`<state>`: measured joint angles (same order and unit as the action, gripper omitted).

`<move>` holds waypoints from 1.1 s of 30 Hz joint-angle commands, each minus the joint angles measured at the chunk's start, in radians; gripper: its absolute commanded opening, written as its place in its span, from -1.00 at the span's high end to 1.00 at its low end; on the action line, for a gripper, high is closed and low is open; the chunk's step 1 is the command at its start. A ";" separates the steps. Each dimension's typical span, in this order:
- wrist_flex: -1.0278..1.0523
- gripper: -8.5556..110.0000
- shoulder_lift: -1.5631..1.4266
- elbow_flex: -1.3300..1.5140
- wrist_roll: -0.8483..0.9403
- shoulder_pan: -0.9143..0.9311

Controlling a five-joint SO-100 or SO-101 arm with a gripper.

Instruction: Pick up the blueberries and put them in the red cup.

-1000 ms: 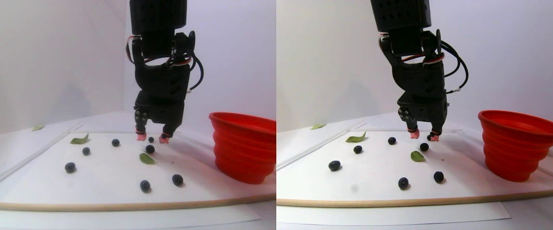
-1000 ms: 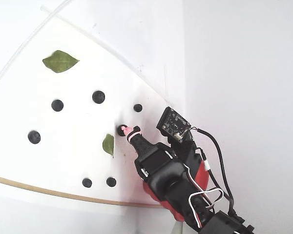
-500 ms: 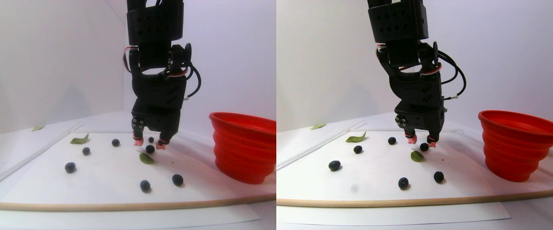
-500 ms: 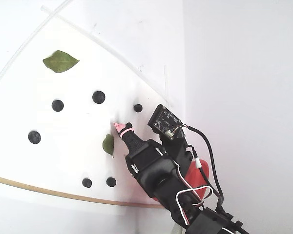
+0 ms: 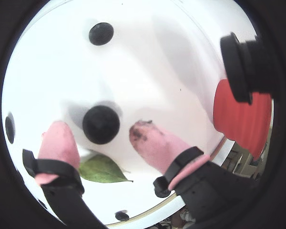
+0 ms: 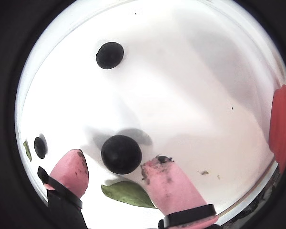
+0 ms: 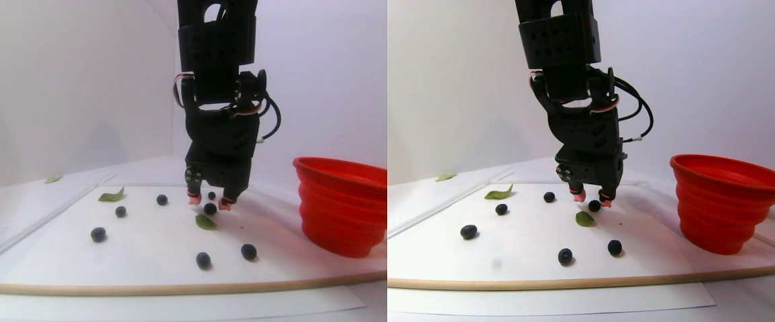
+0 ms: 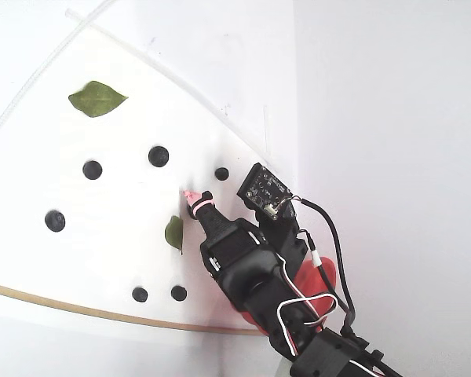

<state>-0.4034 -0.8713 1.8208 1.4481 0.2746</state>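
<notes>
Black-blue and round, one berry (image 5: 101, 124) lies on the white surface (image 5: 171, 71) between the two pink fingers (image 5: 60, 143), which are spread with a gap on either side of it. Being round, it shows no long axis. Just behind the fingers lies a green leaf (image 5: 102, 169); another berry (image 5: 101, 34) sits well ahead. In the stereo pair, the red cup (image 7: 340, 204) stands upright, well to the right of the fingers; its contents are hidden.

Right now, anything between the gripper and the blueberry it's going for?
Nothing visible. The blueberry sits on bare white table between the open gripper's pink fingertips. A green leaf lies just behind it, out of the closing path.
</notes>
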 commanded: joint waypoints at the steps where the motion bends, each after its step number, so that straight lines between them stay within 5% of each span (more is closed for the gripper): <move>1: -0.032 0.47 -0.017 -0.052 -0.009 0.006; 33: -0.084 0.57 0.086 -0.097 -0.020 0.015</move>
<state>-0.4679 -0.7716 1.7533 1.4174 0.2746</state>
